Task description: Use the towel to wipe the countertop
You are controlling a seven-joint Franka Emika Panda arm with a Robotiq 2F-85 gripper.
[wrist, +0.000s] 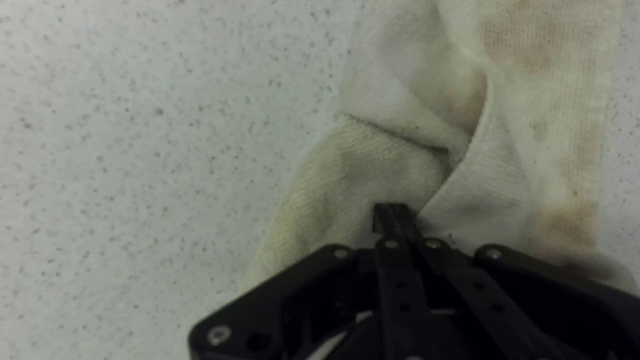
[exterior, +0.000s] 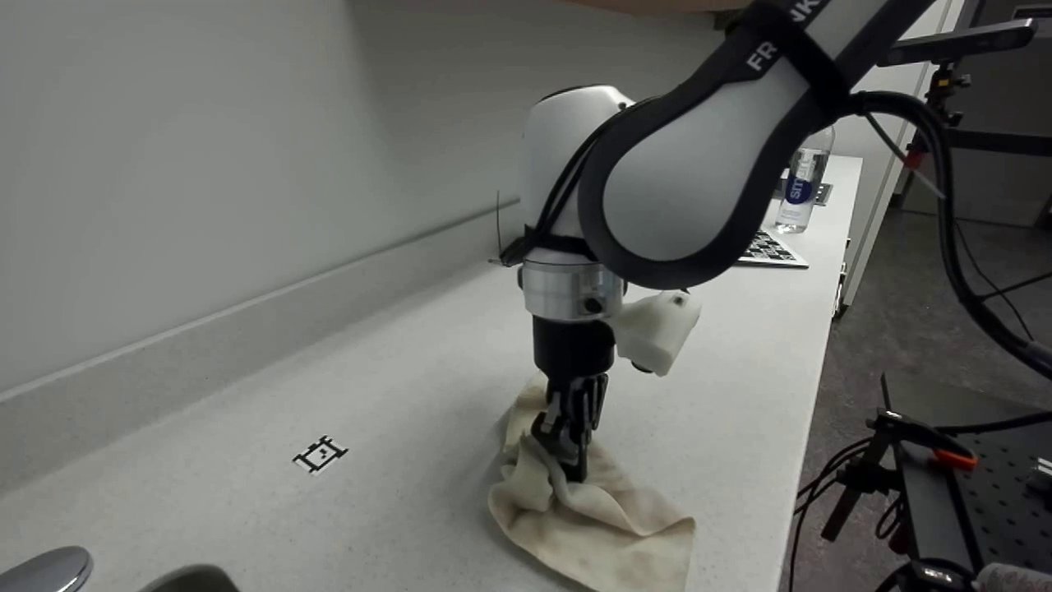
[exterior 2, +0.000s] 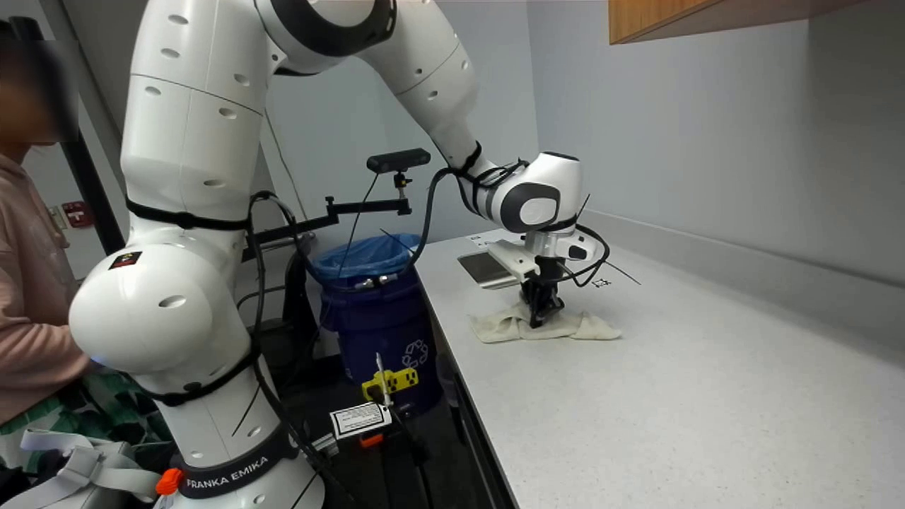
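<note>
A cream, stained towel lies crumpled on the white speckled countertop; it also shows in an exterior view and in the wrist view. My gripper points straight down over the towel's middle, its tips at the cloth; it also shows in an exterior view. In the wrist view the two black fingers of the gripper are together, against the towel. Folds of cloth rise around the tips in an exterior view. I cannot see any cloth between the fingers.
A wall with a low backsplash runs along the counter. A checkered board and a water bottle stand farther along. A chrome fixture is near the wall. A grey rectangular basin or panel lies beyond the towel. A cabinet hangs above.
</note>
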